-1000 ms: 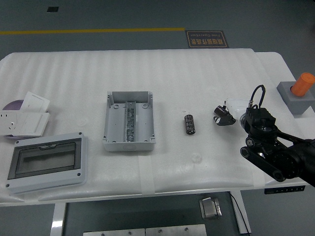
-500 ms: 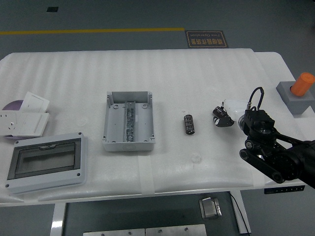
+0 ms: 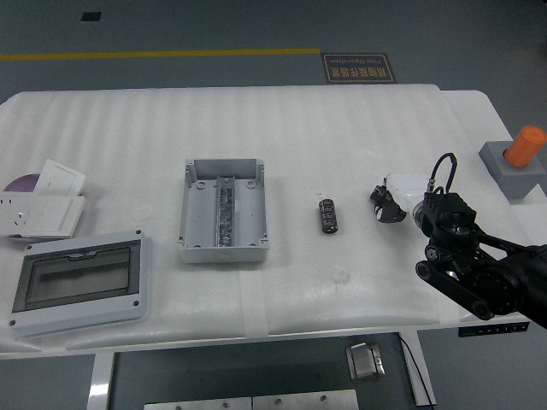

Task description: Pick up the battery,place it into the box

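Note:
A small dark cylindrical battery (image 3: 328, 215) lies on the white table (image 3: 342, 128), right of centre. The open grey box (image 3: 223, 210) sits to its left, with a metal rail along its middle. My right hand (image 3: 389, 202) reaches in from the lower right and hovers a short way right of the battery. Its fingers look loosely curled and hold nothing. The left arm is out of sight.
A grey lid with a clear window (image 3: 79, 284) lies at the front left. White socket plates and papers (image 3: 43, 201) sit at the left edge. A grey block with an orange cylinder (image 3: 520, 162) stands at the right edge.
My right hand has barely moved. The battery and box have not moved.

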You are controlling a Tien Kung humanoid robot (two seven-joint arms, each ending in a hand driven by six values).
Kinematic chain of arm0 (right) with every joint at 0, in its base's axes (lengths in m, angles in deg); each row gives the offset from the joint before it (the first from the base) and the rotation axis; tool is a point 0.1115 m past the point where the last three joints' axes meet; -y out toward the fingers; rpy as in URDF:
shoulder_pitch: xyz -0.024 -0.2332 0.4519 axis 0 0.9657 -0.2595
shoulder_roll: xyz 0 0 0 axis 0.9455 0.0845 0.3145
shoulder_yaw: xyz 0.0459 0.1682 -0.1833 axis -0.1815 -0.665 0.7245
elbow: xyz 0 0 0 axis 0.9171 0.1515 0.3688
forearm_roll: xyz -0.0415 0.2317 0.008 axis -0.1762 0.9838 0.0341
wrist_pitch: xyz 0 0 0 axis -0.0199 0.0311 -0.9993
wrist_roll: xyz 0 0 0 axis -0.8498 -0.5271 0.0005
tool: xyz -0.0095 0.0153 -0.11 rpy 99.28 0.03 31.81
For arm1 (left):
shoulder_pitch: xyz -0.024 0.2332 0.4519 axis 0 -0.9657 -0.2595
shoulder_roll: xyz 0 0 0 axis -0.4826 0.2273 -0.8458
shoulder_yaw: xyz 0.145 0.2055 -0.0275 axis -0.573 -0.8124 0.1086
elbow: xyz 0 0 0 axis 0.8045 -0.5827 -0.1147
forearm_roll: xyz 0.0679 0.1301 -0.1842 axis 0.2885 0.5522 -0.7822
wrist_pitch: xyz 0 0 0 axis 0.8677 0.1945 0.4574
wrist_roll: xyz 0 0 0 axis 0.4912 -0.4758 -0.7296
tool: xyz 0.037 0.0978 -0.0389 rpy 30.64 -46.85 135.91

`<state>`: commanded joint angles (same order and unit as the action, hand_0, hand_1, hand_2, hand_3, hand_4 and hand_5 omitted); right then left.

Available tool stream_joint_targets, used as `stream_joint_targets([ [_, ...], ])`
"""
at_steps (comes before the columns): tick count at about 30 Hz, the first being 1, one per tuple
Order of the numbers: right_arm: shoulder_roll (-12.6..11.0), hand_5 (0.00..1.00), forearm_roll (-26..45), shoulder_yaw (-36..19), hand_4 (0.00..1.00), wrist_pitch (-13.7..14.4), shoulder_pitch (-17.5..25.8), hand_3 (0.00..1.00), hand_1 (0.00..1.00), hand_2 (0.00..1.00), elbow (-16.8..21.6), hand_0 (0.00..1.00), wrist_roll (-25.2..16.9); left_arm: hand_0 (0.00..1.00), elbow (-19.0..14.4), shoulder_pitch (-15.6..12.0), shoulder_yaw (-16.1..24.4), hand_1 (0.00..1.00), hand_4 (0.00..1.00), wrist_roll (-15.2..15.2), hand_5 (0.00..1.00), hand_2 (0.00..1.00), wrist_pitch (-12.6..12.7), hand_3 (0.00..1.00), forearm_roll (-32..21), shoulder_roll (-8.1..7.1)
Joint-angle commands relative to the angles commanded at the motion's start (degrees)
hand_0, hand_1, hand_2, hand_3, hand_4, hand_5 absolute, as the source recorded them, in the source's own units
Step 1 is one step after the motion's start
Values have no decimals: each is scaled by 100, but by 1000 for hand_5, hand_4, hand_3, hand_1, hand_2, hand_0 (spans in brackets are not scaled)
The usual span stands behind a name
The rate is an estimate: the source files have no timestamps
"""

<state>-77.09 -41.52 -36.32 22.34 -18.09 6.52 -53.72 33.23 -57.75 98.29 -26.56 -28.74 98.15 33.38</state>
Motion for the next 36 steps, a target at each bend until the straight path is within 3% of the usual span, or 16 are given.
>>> stream_joint_targets([
  [11, -18, 330, -101, -19, 278, 38, -38, 667, 485, 431, 142, 382, -10, 656, 7, 20, 1, 670, 653, 17, 466, 595, 5, 623, -18, -6],
  [15, -53, 353, -218, -69, 295, 18, -41, 665, 481, 427, 430, 378, 30, 656, 36, 17, -113, 670, 655, 12, 470, 595, 1, 623, -136, -3],
  [21, -102, 380, -460, -169, 307, 16, -26, 662, 478, 422, 1136, 376, 94, 655, 177, -19, -718, 670, 656, -89, 472, 596, -32, 625, -731, -11],
  [27, -64, 394, -292, -199, 321, 188, 53, 662, 477, 420, 1866, 376, -55, 656, 208, -127, -248, 670, 659, -456, 478, 596, -93, 626, -216, 11],
  [31, 36, 411, -22, -109, 344, 472, 89, 667, 478, 420, 2316, 375, -287, 657, 211, -216, -5, 670, 667, -603, 478, 597, -109, 629, 95, 58],
  [35, 252, 411, 414, 35, 344, 798, 77, 667, 478, 420, 2419, 375, -617, 657, 211, -285, 83, 670, 667, -668, 478, 597, -103, 629, 190, 99],
  [36, 311, 411, 516, 63, 351, 857, 74, 681, 479, 476, 2411, 392, -684, 657, 212, -294, 96, 670, 672, -678, 484, 604, -99, 629, 198, 106],
])
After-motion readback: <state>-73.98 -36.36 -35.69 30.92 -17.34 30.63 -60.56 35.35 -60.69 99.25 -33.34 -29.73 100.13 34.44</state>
